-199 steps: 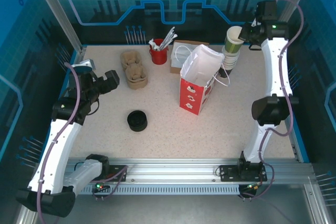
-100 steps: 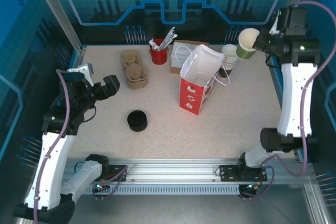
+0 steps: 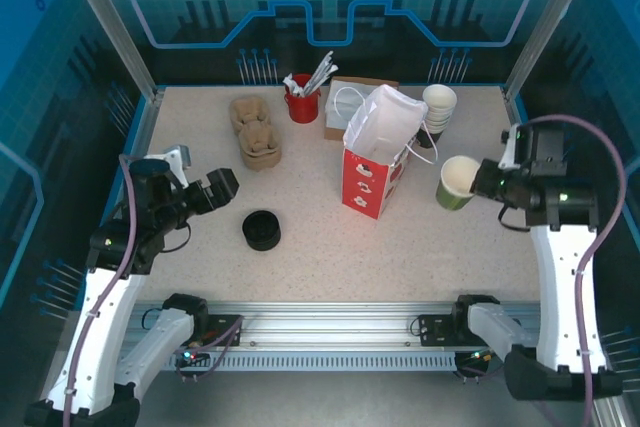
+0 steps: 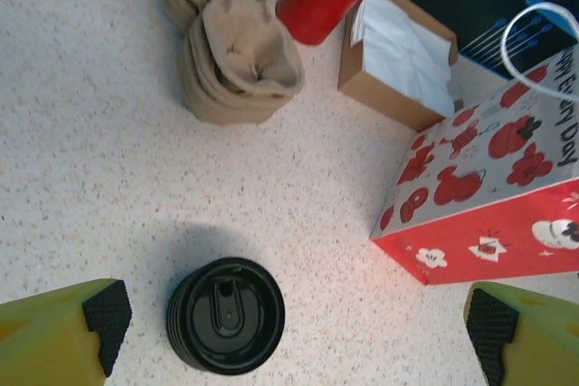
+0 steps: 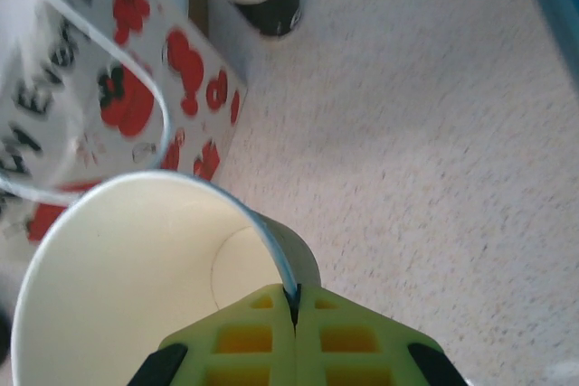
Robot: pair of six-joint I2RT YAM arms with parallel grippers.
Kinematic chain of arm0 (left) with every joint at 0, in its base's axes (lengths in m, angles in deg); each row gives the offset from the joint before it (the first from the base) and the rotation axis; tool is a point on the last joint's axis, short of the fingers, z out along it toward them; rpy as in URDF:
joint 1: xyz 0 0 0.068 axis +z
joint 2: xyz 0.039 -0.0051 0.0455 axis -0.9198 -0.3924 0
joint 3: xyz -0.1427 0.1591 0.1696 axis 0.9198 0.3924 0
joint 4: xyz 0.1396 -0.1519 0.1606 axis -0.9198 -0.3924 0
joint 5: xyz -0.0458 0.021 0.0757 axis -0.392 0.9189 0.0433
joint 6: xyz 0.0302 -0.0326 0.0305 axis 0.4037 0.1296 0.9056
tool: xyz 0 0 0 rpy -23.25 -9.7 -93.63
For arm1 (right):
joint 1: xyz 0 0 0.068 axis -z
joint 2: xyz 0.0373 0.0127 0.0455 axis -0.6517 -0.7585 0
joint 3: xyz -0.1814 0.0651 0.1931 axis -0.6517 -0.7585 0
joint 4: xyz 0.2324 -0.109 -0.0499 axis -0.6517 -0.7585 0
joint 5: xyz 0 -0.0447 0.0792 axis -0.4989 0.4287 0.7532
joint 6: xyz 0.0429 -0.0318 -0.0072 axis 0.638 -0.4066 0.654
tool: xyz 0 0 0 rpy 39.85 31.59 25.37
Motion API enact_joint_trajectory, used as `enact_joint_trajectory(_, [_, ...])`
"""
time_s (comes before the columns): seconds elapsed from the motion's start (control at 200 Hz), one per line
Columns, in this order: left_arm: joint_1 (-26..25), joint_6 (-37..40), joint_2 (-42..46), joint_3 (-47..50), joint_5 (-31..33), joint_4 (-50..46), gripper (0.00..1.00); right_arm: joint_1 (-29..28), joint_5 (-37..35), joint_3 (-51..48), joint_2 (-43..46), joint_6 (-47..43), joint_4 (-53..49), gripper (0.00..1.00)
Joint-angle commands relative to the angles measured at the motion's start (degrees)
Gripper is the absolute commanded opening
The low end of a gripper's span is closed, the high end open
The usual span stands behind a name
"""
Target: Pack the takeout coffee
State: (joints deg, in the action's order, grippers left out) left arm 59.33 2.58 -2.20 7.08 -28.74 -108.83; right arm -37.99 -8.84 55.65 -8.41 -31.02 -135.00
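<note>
cup [image 3: 456, 185]: olive-green, white inside | bag [image 3: 372, 187]: red-white print | lid stack [image 3: 262, 230]: black

The near half of the desk [image 3: 400, 257] lies bare from the black lid stack [image 3: 262, 230] across to the right edge, leaving room for a hand to pass. The red-and-white bag [image 3: 372, 172] stands upright mid-desk, and the cup [image 3: 456, 185] pinched in the right hand [image 3: 484, 179] is just right of it, narrowing the right side. Along the far edge the brown carriers [image 3: 256, 137], red pot [image 3: 302, 105], brown box [image 3: 350, 97] and white cup stack [image 3: 438, 107] stand close together.
</note>
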Motion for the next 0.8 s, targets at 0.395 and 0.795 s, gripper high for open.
enact_joint_trajectory(0.395, [-5.62,-5.9,1.31,12.82,3.14,-0.95,0.93,-29.43,-5.22,-31.19,18.57,14.0,19.29,0.0])
enact_joint_trajectory(0.795, [-7.22,-7.96,-2.62,14.21,6.1,-1.45,0.92,-54.79,-18.17,-33.5,6.63,21.2,33.29,0.0])
